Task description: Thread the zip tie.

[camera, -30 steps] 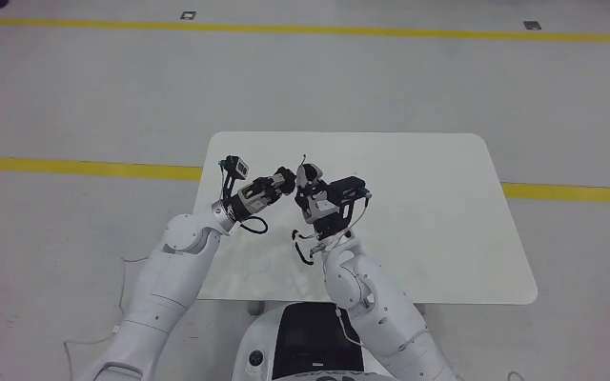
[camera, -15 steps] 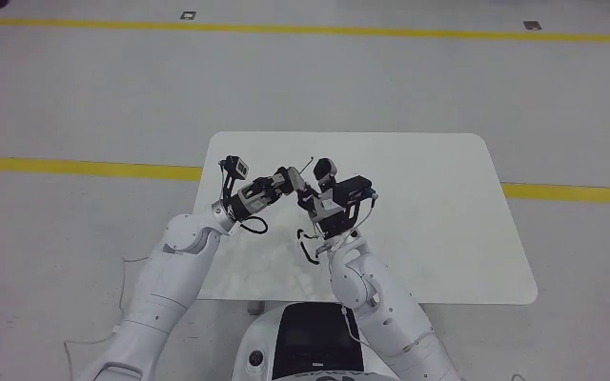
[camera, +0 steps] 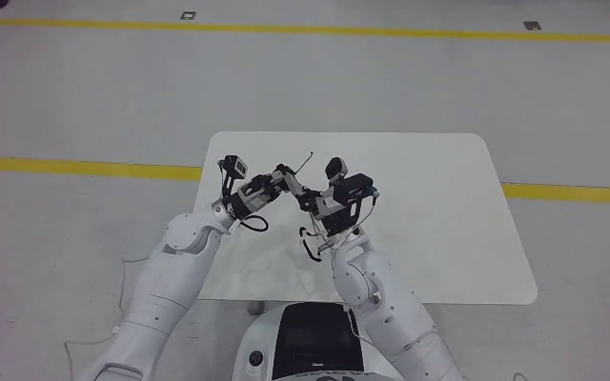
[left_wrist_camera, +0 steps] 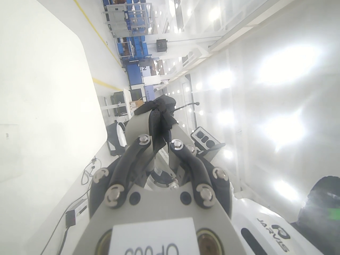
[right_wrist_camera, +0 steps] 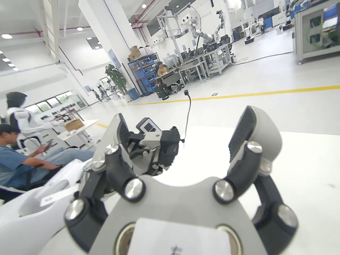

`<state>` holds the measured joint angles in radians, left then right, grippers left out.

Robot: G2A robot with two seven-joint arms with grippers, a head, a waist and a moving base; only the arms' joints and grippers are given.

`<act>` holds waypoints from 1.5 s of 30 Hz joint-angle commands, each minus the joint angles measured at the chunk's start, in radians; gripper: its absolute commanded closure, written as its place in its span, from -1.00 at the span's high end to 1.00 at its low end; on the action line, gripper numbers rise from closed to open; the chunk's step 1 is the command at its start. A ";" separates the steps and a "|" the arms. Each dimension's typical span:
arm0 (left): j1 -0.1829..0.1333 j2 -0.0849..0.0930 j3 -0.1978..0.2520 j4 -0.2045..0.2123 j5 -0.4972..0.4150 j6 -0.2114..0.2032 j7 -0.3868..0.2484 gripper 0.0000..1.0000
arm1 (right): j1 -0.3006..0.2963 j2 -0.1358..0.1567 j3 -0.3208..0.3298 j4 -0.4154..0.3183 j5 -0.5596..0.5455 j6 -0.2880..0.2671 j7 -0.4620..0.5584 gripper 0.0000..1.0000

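The black zip tie [left_wrist_camera: 186, 105] is pinched in my left gripper [left_wrist_camera: 159, 108], which is shut on it above the white table [camera: 429, 219]. Its free end stands out past the fingertips and ends in a small head. In the top view the zip tie [camera: 303, 162] rises from the left gripper [camera: 283, 176] toward the table's far side. My right gripper [camera: 319, 186] hangs just to the right of it, open with nothing between its fingers. The right wrist view has the right gripper [right_wrist_camera: 183, 131] spread wide, facing the left gripper [right_wrist_camera: 170, 144] and the upright zip tie [right_wrist_camera: 189, 110].
Both grippers hover over the left half of the table, near its middle line. A yellow floor line [camera: 95, 170] runs past the table's sides. Benches, shelves and seated people fill the room behind, well away from the table.
The right gripper has opened and drawn back to the right, away from the left gripper. The left gripper keeps its hold, and the zip tie's free end now tilts further right.
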<state>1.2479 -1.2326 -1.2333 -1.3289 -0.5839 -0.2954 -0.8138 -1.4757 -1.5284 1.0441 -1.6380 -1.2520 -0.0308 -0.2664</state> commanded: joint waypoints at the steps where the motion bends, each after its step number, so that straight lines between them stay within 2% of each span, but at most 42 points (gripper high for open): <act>1: 0.000 0.001 -0.008 -0.009 -0.028 0.023 0.008 -1.00 | 0.001 0.009 0.021 -0.008 -0.094 -0.006 -0.006 1.00; 5: 0.005 0.004 -0.026 -0.024 -0.104 0.076 0.006 -1.00 | 0.011 0.029 0.053 -0.017 -0.296 -0.033 -0.029 1.00; 8: 0.012 0.005 -0.040 -0.041 -0.194 0.135 -0.007 -1.00 | 0.053 0.062 0.053 -0.006 -0.318 -0.053 -0.048 1.00; 9: 0.016 0.005 -0.046 -0.048 -0.243 0.164 -0.017 -1.00 | 0.075 0.082 0.040 0.002 -0.318 -0.051 -0.054 1.00; 10: 0.019 0.005 -0.053 -0.053 -0.273 0.175 -0.021 -1.00 | 0.098 0.101 0.025 0.009 -0.318 -0.051 -0.058 1.00; 12: 0.026 0.006 -0.062 -0.060 -0.325 0.212 -0.034 -1.00 | 0.153 0.146 -0.023 0.032 -0.318 -0.037 -0.064 1.00; 13: 0.029 0.008 -0.070 -0.063 -0.340 0.222 -0.037 -1.00 | 0.189 0.179 -0.066 0.050 -0.318 -0.017 -0.072 1.00; 16: 0.041 0.010 -0.084 -0.071 -0.394 0.256 -0.049 -1.00 | 0.267 0.250 -0.186 0.094 -0.318 0.078 -0.108 1.00; 19: 0.041 0.012 -0.088 -0.075 -0.381 0.264 -0.052 -1.00 | 0.318 0.293 -0.275 0.117 -0.318 0.139 -0.121 1.00; 25: 0.041 0.012 -0.088 -0.075 -0.381 0.264 -0.052 -1.00 | 0.318 0.293 -0.275 0.117 -0.318 0.139 -0.121 1.00; 27: 0.049 0.008 -0.086 -0.076 -0.462 0.298 -0.022 -1.00 | 0.318 0.293 -0.275 0.117 -0.318 0.139 -0.121 1.00; 29: 0.052 0.007 -0.091 -0.072 -0.504 0.320 -0.011 -1.00 | 0.320 0.295 -0.280 0.118 -0.318 0.137 -0.111 1.00; 31: 0.060 0.004 -0.101 -0.066 -0.608 0.375 -0.013 -1.00 | 0.327 0.299 -0.293 0.128 -0.318 0.154 -0.102 1.00; 36: 0.066 0.009 -0.127 -0.034 -0.720 0.503 -0.040 -1.00 | 0.347 0.312 -0.336 0.141 -0.318 0.187 -0.083 1.00; 39: 0.058 0.010 -0.135 -0.006 -0.784 0.588 -0.050 -1.00 | 0.364 0.319 -0.367 0.149 -0.318 0.206 -0.065 1.00; 42: 0.051 0.011 -0.134 0.007 -0.807 0.624 -0.053 -1.00 | 0.378 0.321 -0.390 0.155 -0.318 0.225 -0.053 1.00; 45: 0.036 0.013 -0.133 0.004 -0.802 0.629 -0.067 -1.00 | 0.384 0.320 -0.400 0.155 -0.318 0.265 -0.050 1.00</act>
<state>1.2905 -1.2211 -1.3667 -1.3189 -1.4006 0.3382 -0.8722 -1.0926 -1.2083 0.6445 -1.4826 -1.5700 0.2210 -0.3147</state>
